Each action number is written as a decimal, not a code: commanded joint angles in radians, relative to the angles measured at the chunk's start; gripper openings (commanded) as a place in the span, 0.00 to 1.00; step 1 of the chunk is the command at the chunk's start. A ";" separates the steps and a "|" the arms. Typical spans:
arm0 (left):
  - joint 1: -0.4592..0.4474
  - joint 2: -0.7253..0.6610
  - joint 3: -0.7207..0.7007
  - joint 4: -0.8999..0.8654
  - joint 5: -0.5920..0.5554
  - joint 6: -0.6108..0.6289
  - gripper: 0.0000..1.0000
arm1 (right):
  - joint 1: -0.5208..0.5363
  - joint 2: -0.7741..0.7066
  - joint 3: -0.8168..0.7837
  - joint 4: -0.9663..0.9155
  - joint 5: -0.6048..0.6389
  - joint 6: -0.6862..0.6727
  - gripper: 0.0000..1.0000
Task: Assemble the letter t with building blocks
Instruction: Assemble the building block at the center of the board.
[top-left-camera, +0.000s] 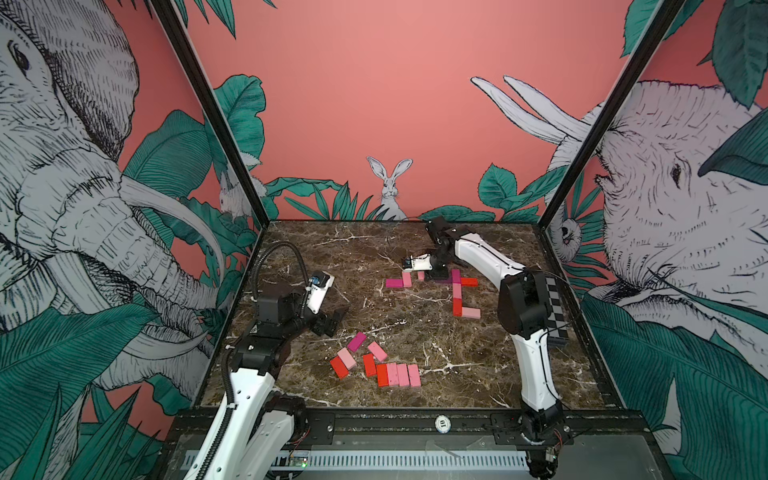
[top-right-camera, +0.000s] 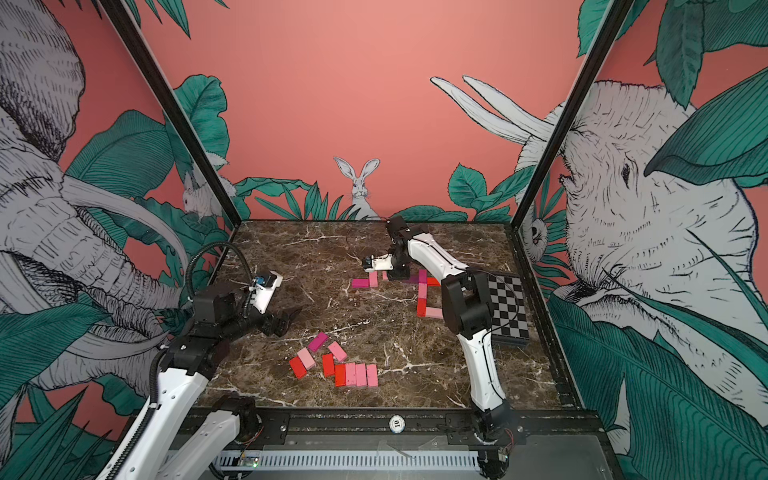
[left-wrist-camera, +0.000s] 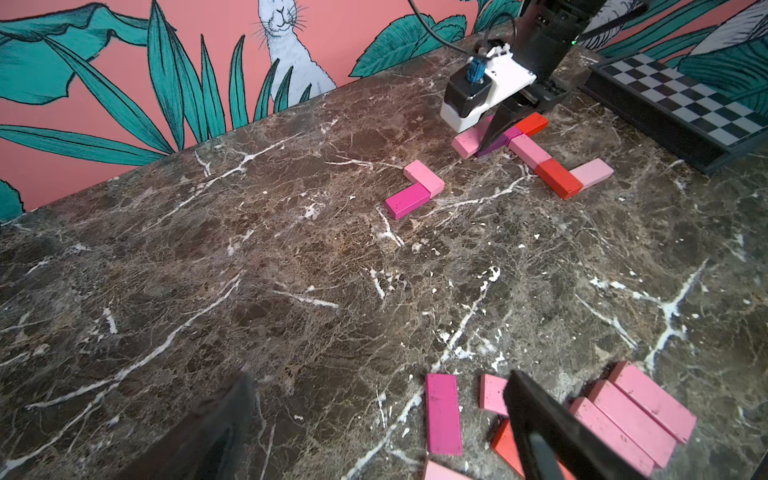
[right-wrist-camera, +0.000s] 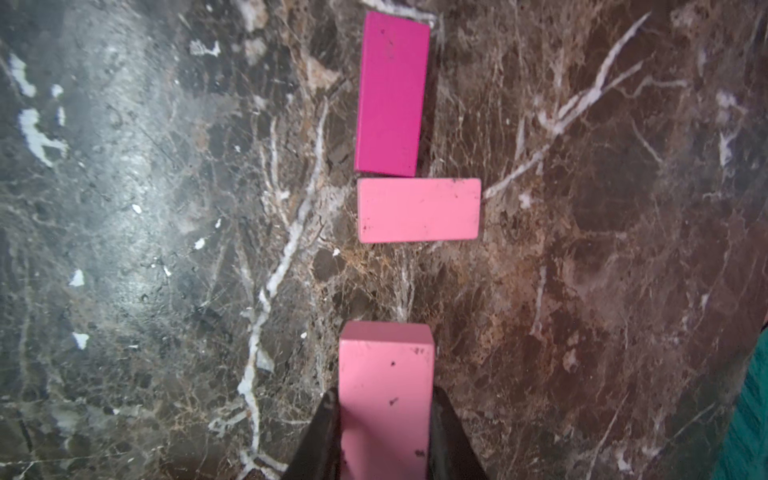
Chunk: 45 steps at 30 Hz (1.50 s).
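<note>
The right pincer (right-wrist-camera: 383, 399) is clamped on a pale pink rectangular block (right-wrist-camera: 386, 357) at the far side of the brown marble tabletop (top-left-camera: 415, 249), beside the cross of red, pink and purple blocks (top-left-camera: 457, 291). The left pincer (top-left-camera: 336, 321) gapes wide and empty near the loose blocks (top-left-camera: 376, 365).

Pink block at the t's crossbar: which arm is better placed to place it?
Right. The right gripper is shut on the pink block beside the half-built t. The left gripper is open and empty, near the spare blocks.
</note>
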 joint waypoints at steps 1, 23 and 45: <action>0.002 -0.009 0.015 0.001 0.006 0.028 0.97 | 0.001 0.048 0.035 -0.039 -0.027 -0.039 0.00; 0.003 0.077 0.078 0.093 -0.008 -0.017 0.96 | 0.021 0.163 0.141 -0.046 0.021 -0.002 0.00; 0.003 0.097 0.077 0.099 -0.002 -0.026 0.96 | 0.036 0.223 0.202 -0.094 0.014 0.032 0.00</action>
